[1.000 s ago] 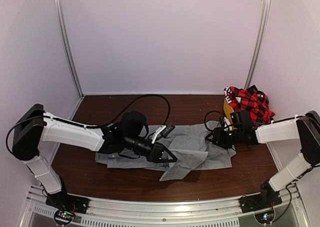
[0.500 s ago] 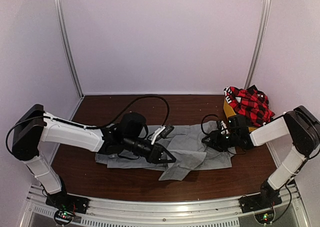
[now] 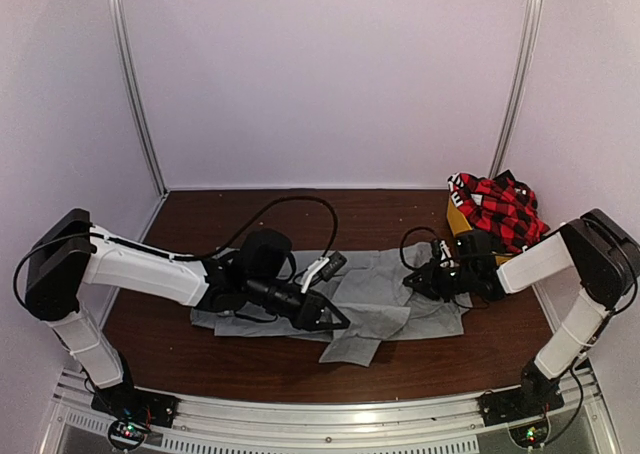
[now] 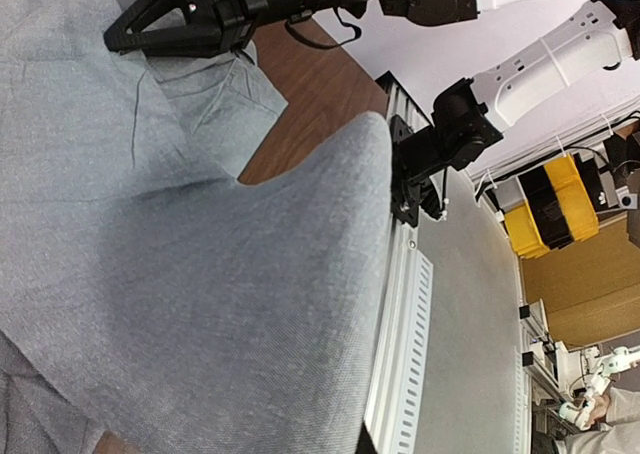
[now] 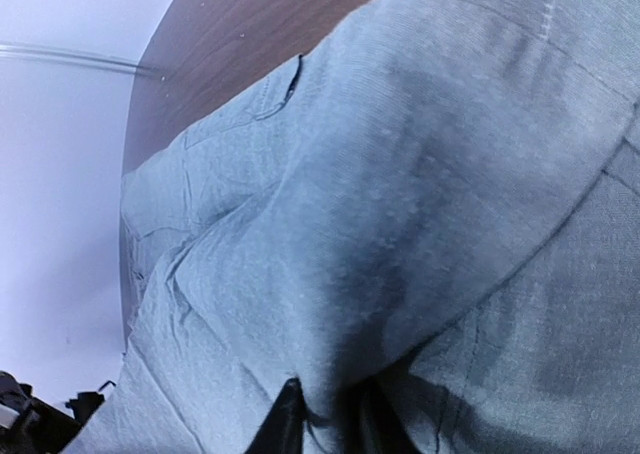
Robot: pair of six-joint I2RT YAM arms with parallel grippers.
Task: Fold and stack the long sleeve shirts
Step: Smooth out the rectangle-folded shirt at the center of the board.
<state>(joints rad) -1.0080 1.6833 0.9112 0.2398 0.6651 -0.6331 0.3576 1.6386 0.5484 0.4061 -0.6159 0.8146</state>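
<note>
Seen from the left wrist, a raised, blurred fold of the grey shirt [image 4: 200, 304] hides the jaws of the left gripper [image 3: 338, 322]. From the right wrist, cloth fills the frame; only dark slivers of fingers [image 5: 287, 426] show at the bottom edge, their gap unreadable. Overhead, the plaid shirt [image 3: 497, 206] covers most of the yellow tub [image 3: 456, 218], and the right gripper [image 3: 420, 282] is too small and dark to read

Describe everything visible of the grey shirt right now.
The grey shirt is plain light-grey woven cloth, rumpled, spread flat lengthwise across the brown table, one flap poking toward the near edge. A stitched seam shows in the right wrist view. The left hand pinches its middle; the right hand is closing on its right end.
</note>
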